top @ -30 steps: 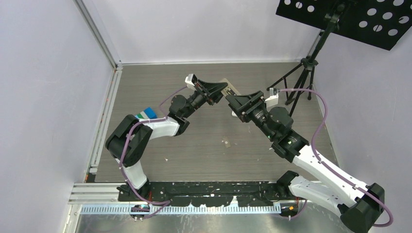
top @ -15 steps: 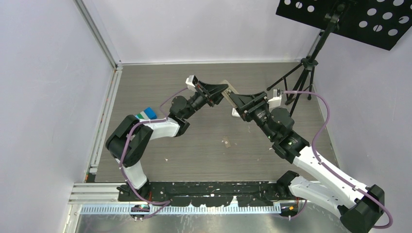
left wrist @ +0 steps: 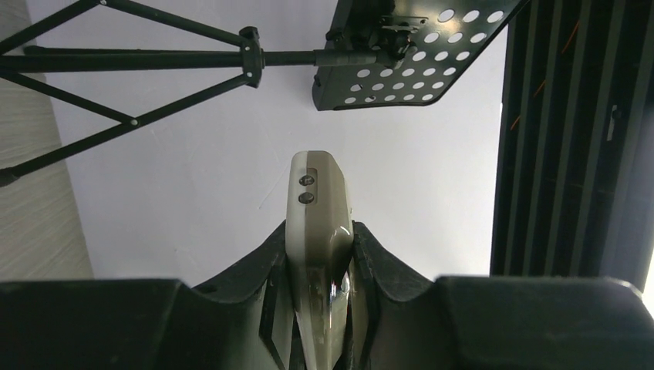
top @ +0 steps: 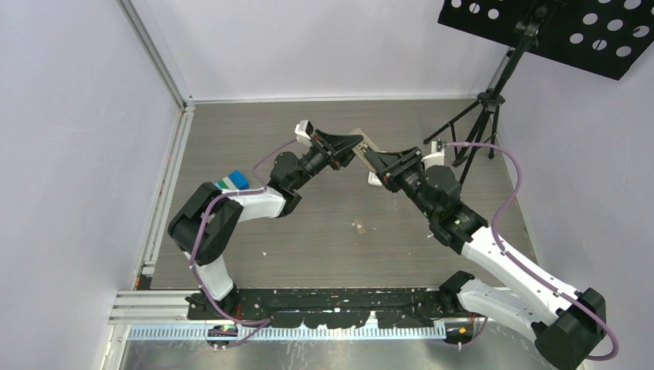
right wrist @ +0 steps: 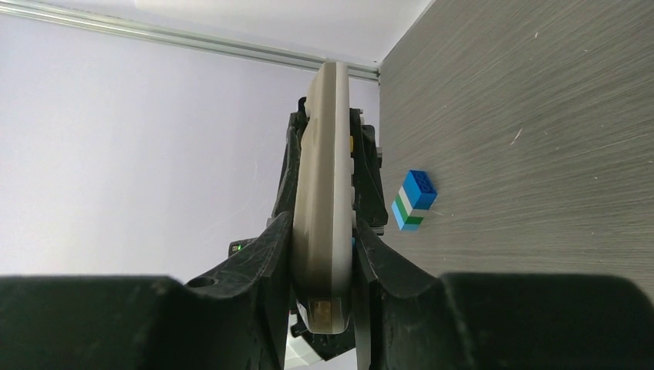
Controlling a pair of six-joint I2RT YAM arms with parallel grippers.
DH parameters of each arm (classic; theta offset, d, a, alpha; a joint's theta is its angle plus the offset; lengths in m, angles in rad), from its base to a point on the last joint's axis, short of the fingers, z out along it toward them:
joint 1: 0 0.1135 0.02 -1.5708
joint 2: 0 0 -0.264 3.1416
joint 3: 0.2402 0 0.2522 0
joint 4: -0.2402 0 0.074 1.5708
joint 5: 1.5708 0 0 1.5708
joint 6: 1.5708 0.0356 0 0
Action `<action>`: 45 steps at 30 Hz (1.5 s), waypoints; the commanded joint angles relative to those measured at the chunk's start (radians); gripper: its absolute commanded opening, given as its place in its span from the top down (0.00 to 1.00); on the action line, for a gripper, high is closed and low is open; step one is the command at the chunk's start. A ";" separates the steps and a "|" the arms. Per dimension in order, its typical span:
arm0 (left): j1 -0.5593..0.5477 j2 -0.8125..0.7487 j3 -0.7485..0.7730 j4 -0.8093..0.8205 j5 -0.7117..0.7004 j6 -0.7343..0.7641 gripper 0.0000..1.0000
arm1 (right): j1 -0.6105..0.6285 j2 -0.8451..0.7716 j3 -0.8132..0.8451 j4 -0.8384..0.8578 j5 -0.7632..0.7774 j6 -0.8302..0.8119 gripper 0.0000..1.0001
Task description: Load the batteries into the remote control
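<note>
1. Right gripper (right wrist: 322, 231) just moved in and pinched the grey-tan bar (left wrist: 318, 208). The left gripper (left wrist: 320, 250) is clamped on the bar's other end.
2. Remote control (top: 374, 179) is that bar. I can't spot any batteries, so loading hasn't started.

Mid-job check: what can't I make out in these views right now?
Batteries: not recognisable in any view; too small from the top, and the grey-tan bar blocks both wrist views.
Small piece on the table: top view, only a white sliver shows; the right tool covers the rest.
Bar's broad faces: both wrist views show it edge-on.
</note>
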 commanded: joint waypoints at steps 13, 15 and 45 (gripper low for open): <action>0.086 -0.036 -0.022 0.080 0.339 0.304 1.00 | -0.048 -0.162 -0.045 0.018 -0.308 -0.367 0.11; 0.089 -0.037 -0.029 0.096 0.371 0.307 1.00 | -0.049 -0.166 -0.044 0.000 -0.358 -0.400 0.13; 0.090 -0.137 -0.055 -0.089 0.473 0.444 1.00 | -0.060 0.021 0.054 -0.225 -0.363 -0.590 0.54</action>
